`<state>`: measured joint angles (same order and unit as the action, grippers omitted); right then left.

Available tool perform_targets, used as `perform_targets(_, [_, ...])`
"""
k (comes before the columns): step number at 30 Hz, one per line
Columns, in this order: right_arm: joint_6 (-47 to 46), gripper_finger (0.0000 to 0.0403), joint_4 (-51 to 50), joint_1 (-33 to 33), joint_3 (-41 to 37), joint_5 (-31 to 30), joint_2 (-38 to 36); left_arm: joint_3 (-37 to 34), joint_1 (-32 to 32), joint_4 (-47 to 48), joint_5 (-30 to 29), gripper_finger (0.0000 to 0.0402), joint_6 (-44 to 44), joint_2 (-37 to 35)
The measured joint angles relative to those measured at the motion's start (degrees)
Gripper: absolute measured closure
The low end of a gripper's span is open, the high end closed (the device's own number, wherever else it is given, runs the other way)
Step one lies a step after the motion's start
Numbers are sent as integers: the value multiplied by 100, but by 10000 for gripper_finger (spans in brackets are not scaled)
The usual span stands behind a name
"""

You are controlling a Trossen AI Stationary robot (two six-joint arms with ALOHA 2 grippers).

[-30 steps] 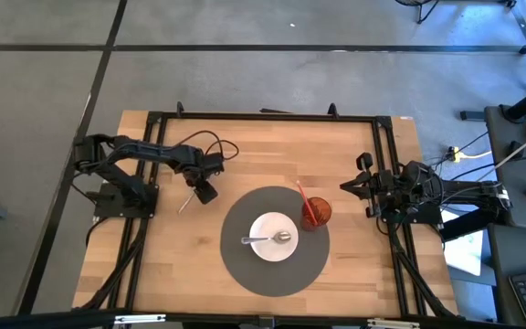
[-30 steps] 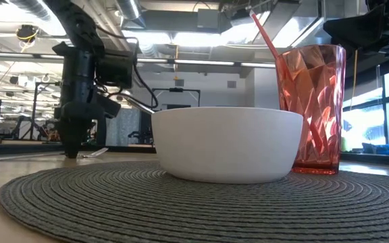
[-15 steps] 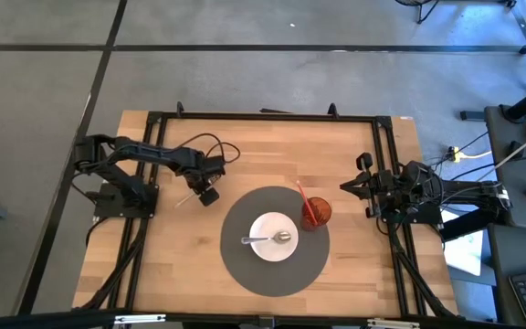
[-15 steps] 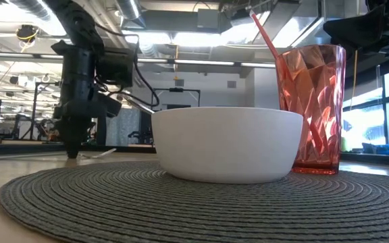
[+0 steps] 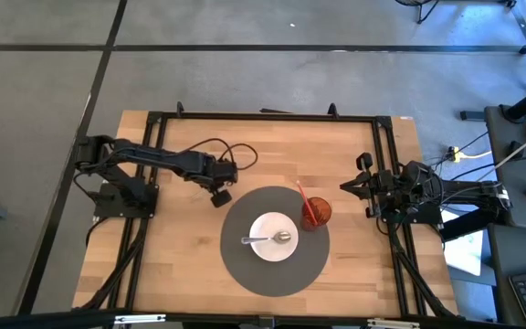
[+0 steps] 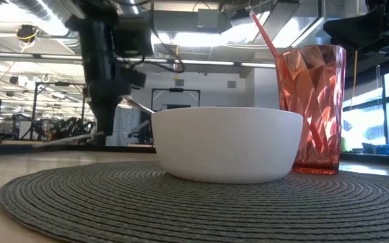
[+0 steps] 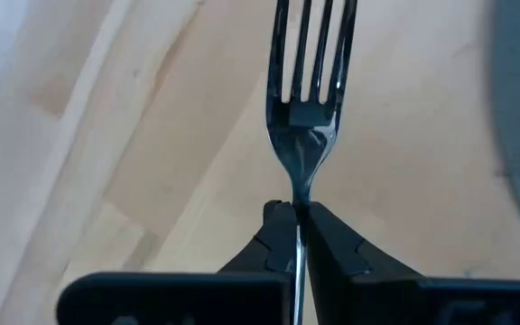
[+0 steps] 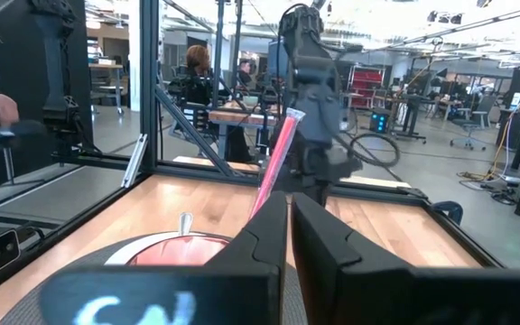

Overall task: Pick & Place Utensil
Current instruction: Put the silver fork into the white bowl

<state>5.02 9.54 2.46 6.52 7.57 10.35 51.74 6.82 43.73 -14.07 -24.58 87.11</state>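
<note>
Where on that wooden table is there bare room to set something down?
Bare wood lies along the table's far edge and its front corners beside the round grey woven placemat. The mat's middle is crowded: white bowl with spoon, red tumbler. The left gripper holds a metal fork.

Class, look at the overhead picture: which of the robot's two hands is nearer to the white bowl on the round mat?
Left. The left hand, gripping a fork, hovers just off the mat's edge near the white bowl. The right hand waits at the table's right side, beyond the red cup.
</note>
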Motion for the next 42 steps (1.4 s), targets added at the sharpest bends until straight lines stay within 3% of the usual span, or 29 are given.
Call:
perform_targets(3, [2,382,0,-1,0,0,2,313,-285,71,-170,397,151,1])
perform_targets(13, [17,382,1,-1,0,-1,1,1969,-1596,323,-1646,398,964,371])
perform_targets(18, [17,382,0,0,0,-2,0,3233,-2118,786,-2006,398,1497,1235])
perform_targets(25, [13,382,0,-1,0,-37,2,5179,-2599,2569,-2999,398,2315,2918])
perform_targets(33, [15,382,-40,-2,0,-43,1,6334,-2832,3411,-2974,398,3471,4226])
perform_targets(42, [17,382,-39,0,0,-44,0,7082,-2885,3562,-2980,398,4700,5008])
